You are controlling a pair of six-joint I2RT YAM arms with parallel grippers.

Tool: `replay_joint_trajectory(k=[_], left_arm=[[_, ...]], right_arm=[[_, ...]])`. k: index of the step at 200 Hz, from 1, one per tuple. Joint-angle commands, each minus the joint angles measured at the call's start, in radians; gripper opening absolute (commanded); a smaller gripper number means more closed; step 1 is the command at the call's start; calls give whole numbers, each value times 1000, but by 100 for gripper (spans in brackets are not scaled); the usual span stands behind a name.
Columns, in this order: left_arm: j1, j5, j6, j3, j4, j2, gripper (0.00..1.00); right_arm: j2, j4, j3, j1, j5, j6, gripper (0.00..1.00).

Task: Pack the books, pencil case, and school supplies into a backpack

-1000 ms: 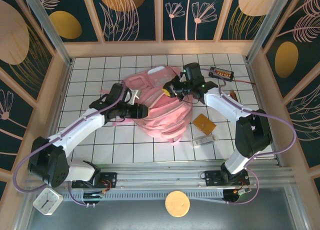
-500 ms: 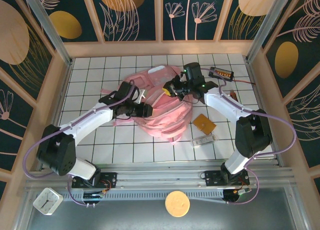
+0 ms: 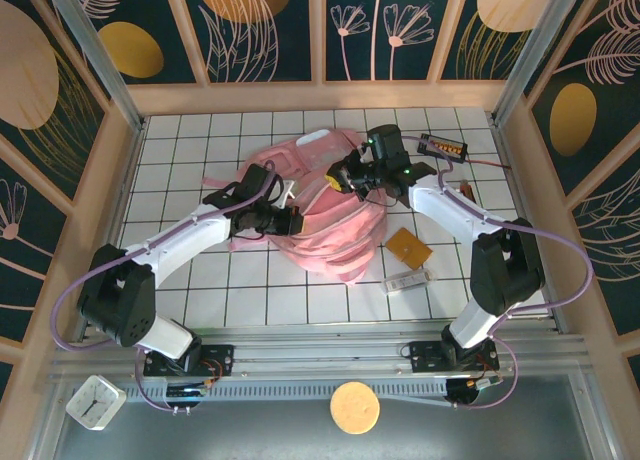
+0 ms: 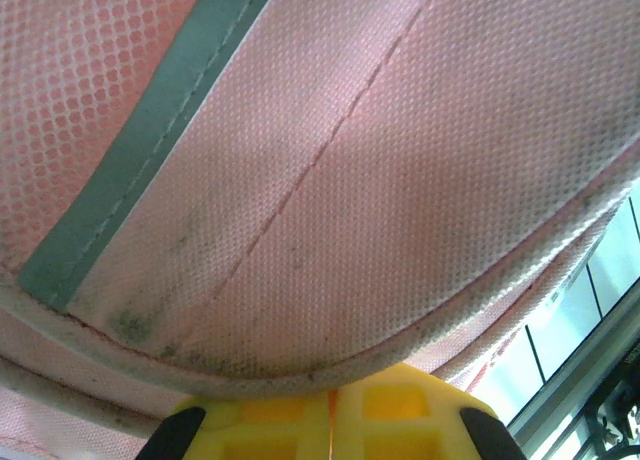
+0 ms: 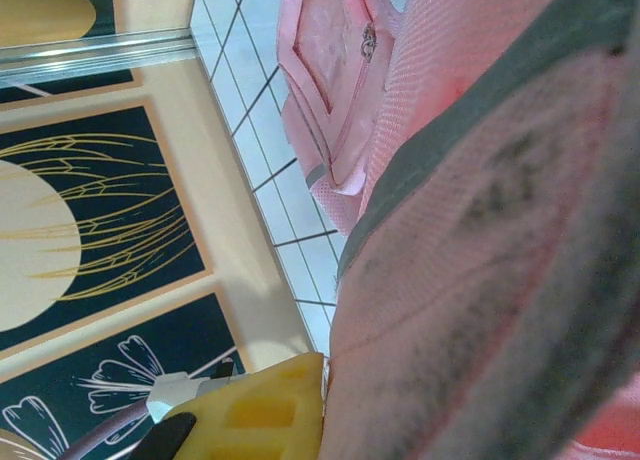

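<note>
We flank the backpack [image 3: 335, 245].
Left claw [image 3: 289, 220] pinches its hem; right claw [image 3: 344, 178] grips its fabric; orange-brown book [image 3: 409, 247] lies lower right, nearer it.

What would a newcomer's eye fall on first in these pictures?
The pink backpack lies in the middle of the white tiled table, the left gripper at its left edge and the right gripper over its right part. To its right lie an orange-brown square book and a small whitish block.
</note>
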State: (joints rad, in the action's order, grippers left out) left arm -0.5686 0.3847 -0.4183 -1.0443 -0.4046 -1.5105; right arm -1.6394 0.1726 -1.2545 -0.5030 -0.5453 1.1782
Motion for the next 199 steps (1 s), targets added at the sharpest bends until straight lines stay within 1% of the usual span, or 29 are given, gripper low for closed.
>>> replay_joint_trajectory(k=[1,19,64,100,124,139,171,199], left_arm=[[-4,-6,34,-2,26,5,0],[-4,-46,68,5,-28,24,0],[1,-208,134,46,-174,104,0],[54,-299,118,91,-200,140,0],[129,-357,101,80,-201,119,0],[168,-369,112,77,-183,99,0],[197,-429,155,11,-166,22,0],[215,-450,170,-18,-139,-37,0]], right_arm=[[16,-81,-15,-2,-23,-13,0],[26,-71,-10,8,-17,-21,0],[45,-52,8,41,-8,-49,0],[53,-45,13,47,-16,-64,0],[63,-22,13,47,-20,-83,0],[72,-3,13,48,-16,-100,0],[93,15,26,54,-16,-115,0],[98,18,26,62,-32,-125,0]])
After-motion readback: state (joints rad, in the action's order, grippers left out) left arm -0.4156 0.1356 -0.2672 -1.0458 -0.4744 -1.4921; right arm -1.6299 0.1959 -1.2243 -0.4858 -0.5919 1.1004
